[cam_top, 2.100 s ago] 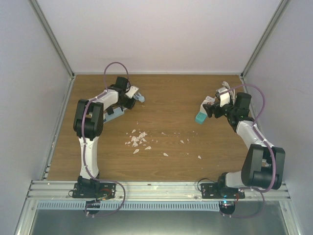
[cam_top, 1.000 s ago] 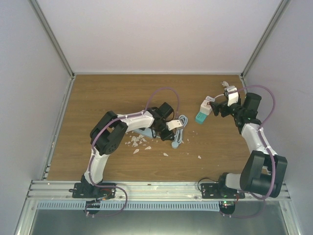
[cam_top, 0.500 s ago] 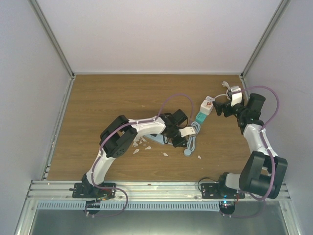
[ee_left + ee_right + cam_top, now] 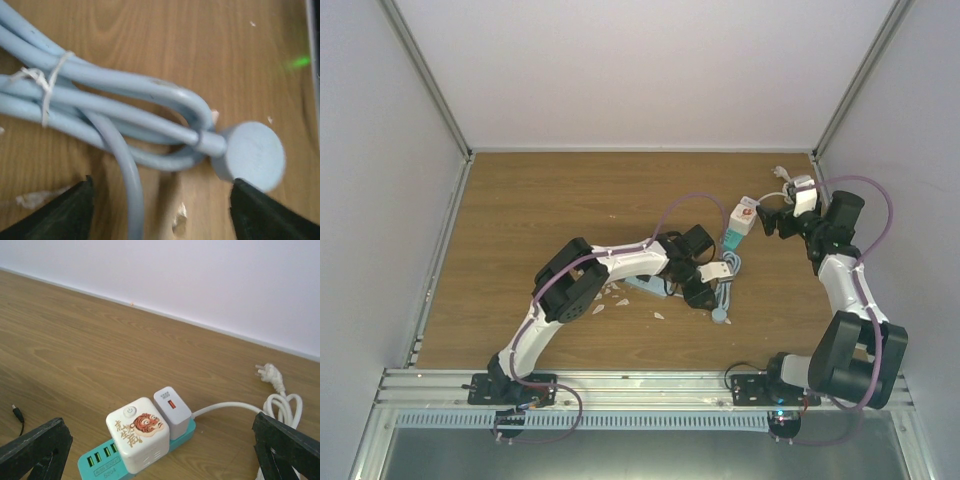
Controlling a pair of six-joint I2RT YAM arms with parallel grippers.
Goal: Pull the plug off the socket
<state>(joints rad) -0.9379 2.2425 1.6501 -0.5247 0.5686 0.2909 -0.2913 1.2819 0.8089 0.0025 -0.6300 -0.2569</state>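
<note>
A teal socket strip [image 4: 100, 466] [image 4: 731, 240] lies at the right of the table. Two white plugs sit in it: a cube with a tiger picture [image 4: 137, 440] [image 4: 744, 215] and a smaller USB charger [image 4: 172, 410]. My right gripper [image 4: 160, 457] [image 4: 772, 220] hovers just right of the strip, open and holding nothing. My left gripper [image 4: 160, 215] [image 4: 715, 280] stands open low over a light-blue cable bundle [image 4: 115, 100] [image 4: 728, 285]. One strand of it runs between the fingers. The bundle's round plug head [image 4: 252, 156] [image 4: 719, 316] rests on the wood.
A light-blue strip body [image 4: 645, 287] lies under the left arm, among white scraps [image 4: 605, 290]. The teal strip's white cord [image 4: 225, 407] coils at the right and ends in a pronged plug [image 4: 267, 372]. A thin black cable tip [image 4: 17, 415] lies left. Walls enclose the table.
The left arm has swung right and toward the near edge, dragging the light-blue cable along, and its jaws have opened. The right arm has hardly moved.
</note>
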